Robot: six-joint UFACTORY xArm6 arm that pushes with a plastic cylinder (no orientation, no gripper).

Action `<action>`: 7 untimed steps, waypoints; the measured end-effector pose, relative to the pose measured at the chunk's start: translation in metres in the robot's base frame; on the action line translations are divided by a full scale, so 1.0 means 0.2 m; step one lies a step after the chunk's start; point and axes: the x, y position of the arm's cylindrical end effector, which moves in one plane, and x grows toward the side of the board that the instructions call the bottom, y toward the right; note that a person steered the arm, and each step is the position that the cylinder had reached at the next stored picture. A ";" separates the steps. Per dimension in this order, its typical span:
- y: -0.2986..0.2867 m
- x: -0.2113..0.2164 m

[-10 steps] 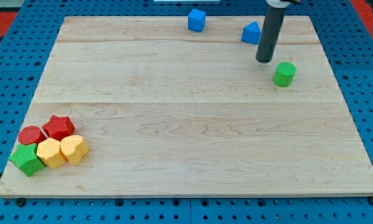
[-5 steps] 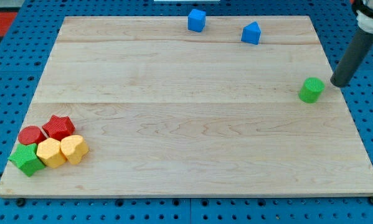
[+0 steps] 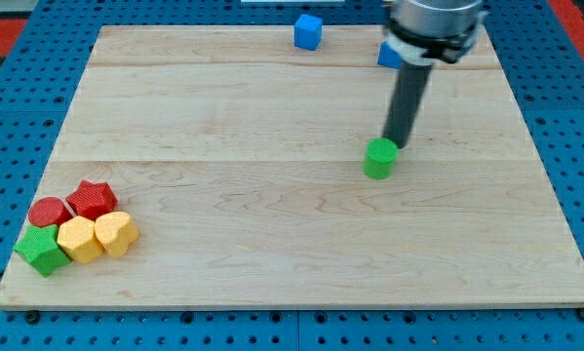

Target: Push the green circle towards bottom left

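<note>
The green circle [image 3: 379, 158] is a short green cylinder standing right of the board's middle. My tip [image 3: 397, 142] is at the lower end of the dark rod, just above and to the right of the green circle, touching or almost touching its upper right edge. The rod rises towards the view's top and hides part of a blue block [image 3: 387, 55] behind it.
A blue cube [image 3: 308, 31] sits at the top edge. At bottom left lies a cluster: red circle [image 3: 49, 212], red star [image 3: 93, 199], green star [image 3: 41, 250], two yellow blocks [image 3: 79, 240] [image 3: 116, 233]. The wooden board [image 3: 272, 283] rests on a blue pegboard.
The green circle has slid left and slightly down from near the right edge. My tip swung from its right side leftwards, staying at the circle's upper right.
</note>
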 end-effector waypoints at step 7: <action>0.23 -0.07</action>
